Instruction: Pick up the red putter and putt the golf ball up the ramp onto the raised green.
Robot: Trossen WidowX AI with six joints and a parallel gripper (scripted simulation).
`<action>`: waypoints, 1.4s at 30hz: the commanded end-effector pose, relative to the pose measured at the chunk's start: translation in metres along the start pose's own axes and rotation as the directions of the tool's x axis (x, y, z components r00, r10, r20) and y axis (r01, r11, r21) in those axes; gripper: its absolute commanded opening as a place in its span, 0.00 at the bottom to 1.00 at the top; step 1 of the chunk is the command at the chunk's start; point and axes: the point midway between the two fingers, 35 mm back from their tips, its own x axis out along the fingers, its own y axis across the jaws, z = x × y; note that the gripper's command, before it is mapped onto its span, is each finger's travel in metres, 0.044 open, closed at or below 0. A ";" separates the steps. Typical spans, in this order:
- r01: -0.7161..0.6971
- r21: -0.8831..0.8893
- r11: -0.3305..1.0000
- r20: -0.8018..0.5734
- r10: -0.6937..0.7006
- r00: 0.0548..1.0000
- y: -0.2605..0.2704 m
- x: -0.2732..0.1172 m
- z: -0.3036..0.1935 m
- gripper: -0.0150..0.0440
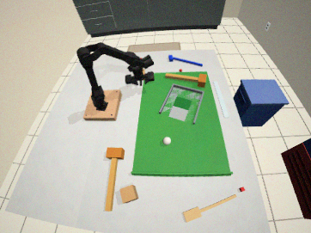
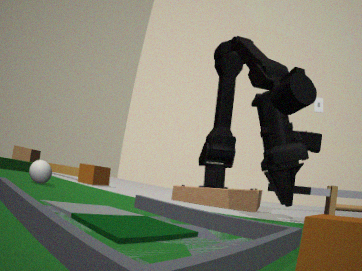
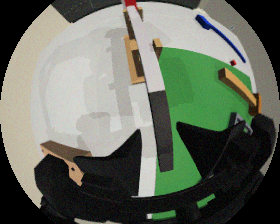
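Red putter rests on a small wooden stand just off the far left corner of the green mat, its dark grip end nearest the arm and its red head pointing away. The end effector is down low over that grip end. Its fingers straddle the dark grip and stand about half apart, with a sliver of gap showing on each side in the wrist view, so it does not look clamped yet.

The step in hand is the grasp, so the task is at an early stage. The golf ball sits on the green mat toward its near end, well apart from the putter. The ramp and raised green lie between the ball and the mat's far end.

Next, I judge, the fingers must close fully on the grip. The club should then be lifted level, without twisting, and carried behind the ball on the side away from the ramp.
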 end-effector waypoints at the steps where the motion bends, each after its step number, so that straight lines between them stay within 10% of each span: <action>1: 0.000 0.000 1.000 0.000 0.000 1.000 0.000 0.000 0.000 0.51; 11: 0.000 0.000 1.000 0.000 0.000 1.000 0.000 -0.001 0.000 0.25; 42: 0.035 0.223 0.974 -0.035 -0.028 0.999 -0.020 -0.103 -0.020 0.25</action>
